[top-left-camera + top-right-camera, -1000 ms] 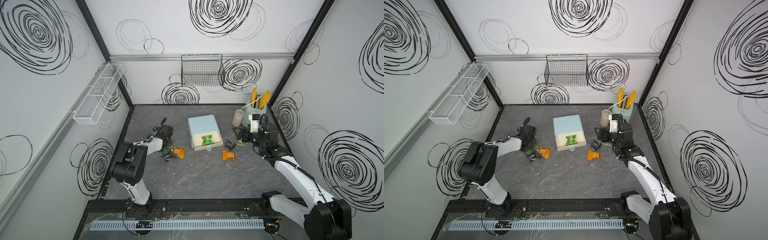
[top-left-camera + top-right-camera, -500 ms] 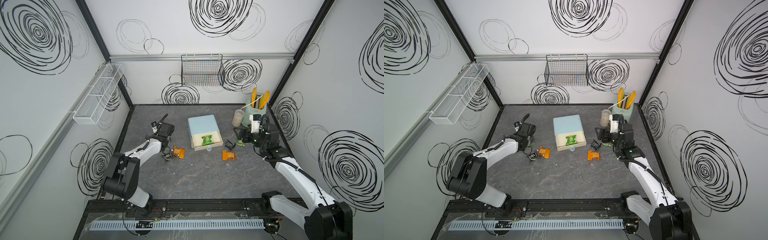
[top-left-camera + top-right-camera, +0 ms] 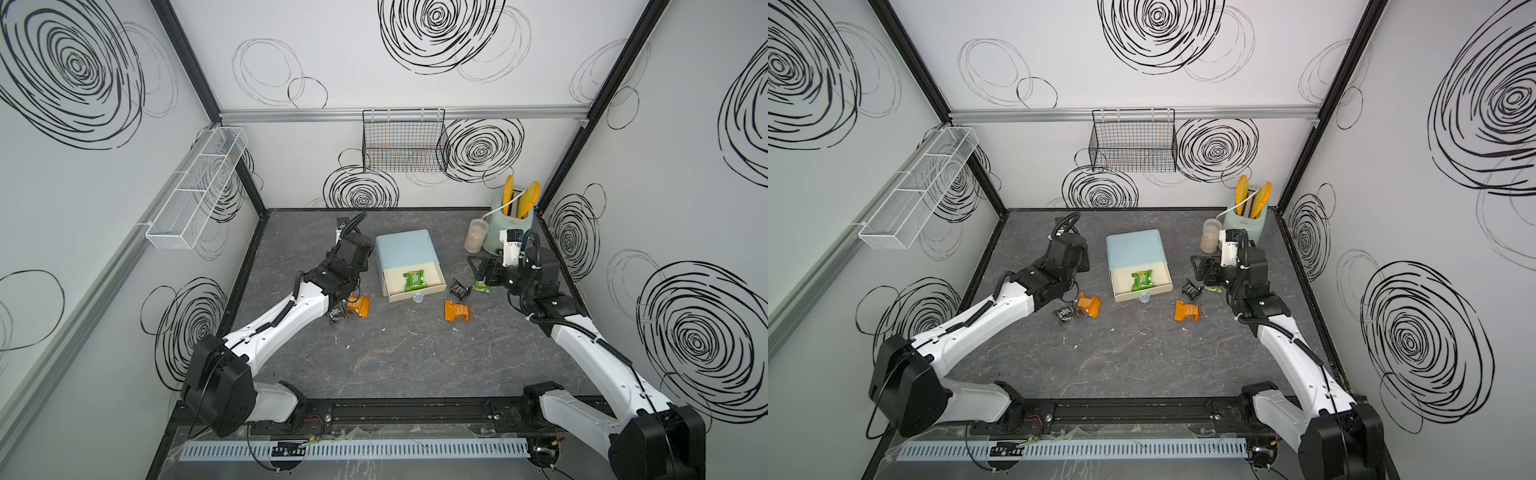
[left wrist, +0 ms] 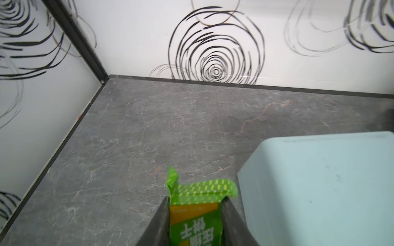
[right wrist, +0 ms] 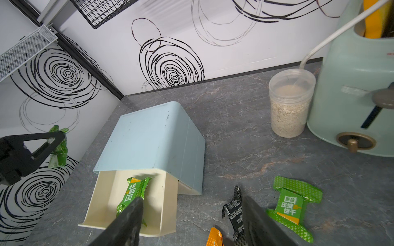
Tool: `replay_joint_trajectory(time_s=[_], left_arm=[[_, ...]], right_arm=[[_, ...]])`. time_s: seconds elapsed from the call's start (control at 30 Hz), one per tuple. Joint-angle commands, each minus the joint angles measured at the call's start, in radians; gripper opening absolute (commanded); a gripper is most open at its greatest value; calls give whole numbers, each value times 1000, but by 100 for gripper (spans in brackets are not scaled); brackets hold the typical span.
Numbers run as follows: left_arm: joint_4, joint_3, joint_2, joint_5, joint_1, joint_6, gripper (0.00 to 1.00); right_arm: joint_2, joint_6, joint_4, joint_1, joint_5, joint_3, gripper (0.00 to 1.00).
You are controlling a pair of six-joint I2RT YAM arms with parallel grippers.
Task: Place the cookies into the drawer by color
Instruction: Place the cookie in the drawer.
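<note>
The pale-blue drawer chest (image 3: 405, 252) sits at frame centre in both top views. Its cream top drawer (image 3: 434, 287) is pulled out, with one green cookie packet (image 3: 414, 280) lying inside. On the table around it I see orange packets (image 3: 457, 311) lower right and lower left of the drawer, a black packet (image 3: 460, 289) beside each, and a loose green packet (image 3: 481, 286) further right. White walls with black swirls box in a dark grey, marble-veined tabletop (image 3: 395, 361). My left gripper (image 4: 196, 200) is clamped on a third green packet (image 4: 196, 215), raised just left of the chest. My right gripper (image 5: 191, 200) stands spread wide and grips nothing, above the right-hand black packet.
</note>
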State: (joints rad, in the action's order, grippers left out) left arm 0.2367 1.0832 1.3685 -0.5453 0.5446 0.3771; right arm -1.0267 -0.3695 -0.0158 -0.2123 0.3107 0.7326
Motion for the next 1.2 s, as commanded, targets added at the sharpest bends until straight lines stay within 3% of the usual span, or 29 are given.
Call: replay_joint_trajectory(time_s=[0.0,0.2,0.33,1.17], left_arm=[[-32,63,-17,182,13,-77,10],[2,120,-5,435,40,-72,13],[18,140,15,494,68,-63,16],[144,260,253,401,212,-182,19]], right_arm=[[21,11,-16,4,0,-7,75],[25,12,-18,4,-4,-10,75],[30,10,-18,4,-4,-13,75],[40,12,-23,11,-16,-27,75]])
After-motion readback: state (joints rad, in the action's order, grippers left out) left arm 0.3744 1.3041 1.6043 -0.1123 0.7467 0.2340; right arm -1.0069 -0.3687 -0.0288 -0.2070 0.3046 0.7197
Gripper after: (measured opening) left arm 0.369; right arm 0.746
